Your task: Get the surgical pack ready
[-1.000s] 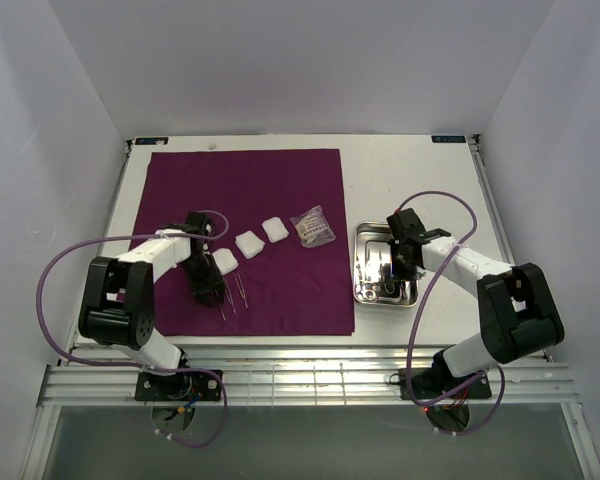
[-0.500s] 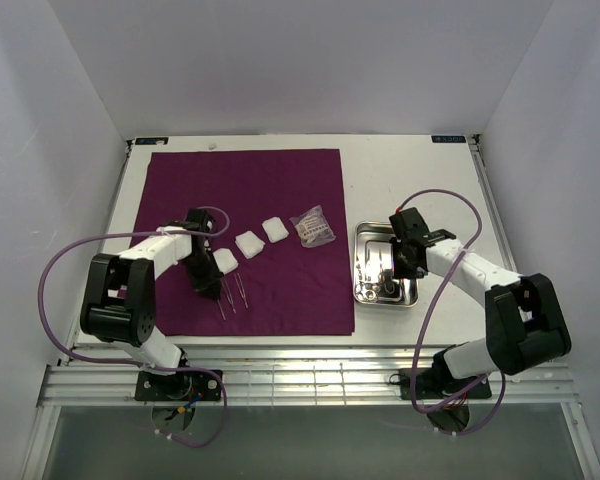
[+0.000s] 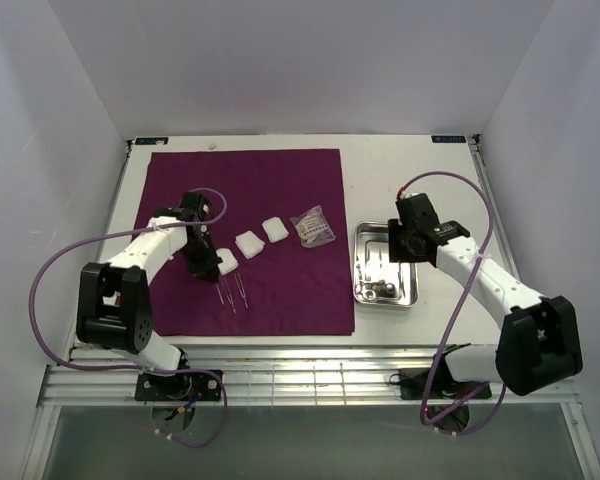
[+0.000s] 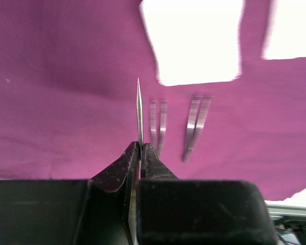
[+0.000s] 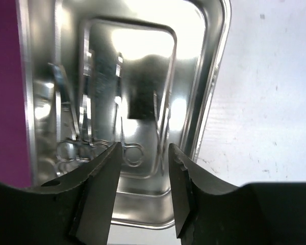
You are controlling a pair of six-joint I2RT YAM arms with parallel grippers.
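From above, the light is bright and even, and the arms throw only faint, soft shadows on the purple cloth [image 3: 250, 200] and the white table [image 3: 420, 170]. In the left wrist view the gauze pads [image 4: 196, 41] are blown out to plain white. The tweezers [image 4: 158, 125] lying there are smeared, while the thin steel instrument [image 4: 139, 109] looks sharper. In the right wrist view, glare and warped reflections fill the steel tray [image 5: 214, 76], and the dark fingers [image 5: 94, 194] are soft.

The cloth [image 3: 280, 190] is deep purple, gauze pads [image 3: 250, 244] white, instruments [image 4: 157, 120] and tray [image 3: 357, 265] silver.
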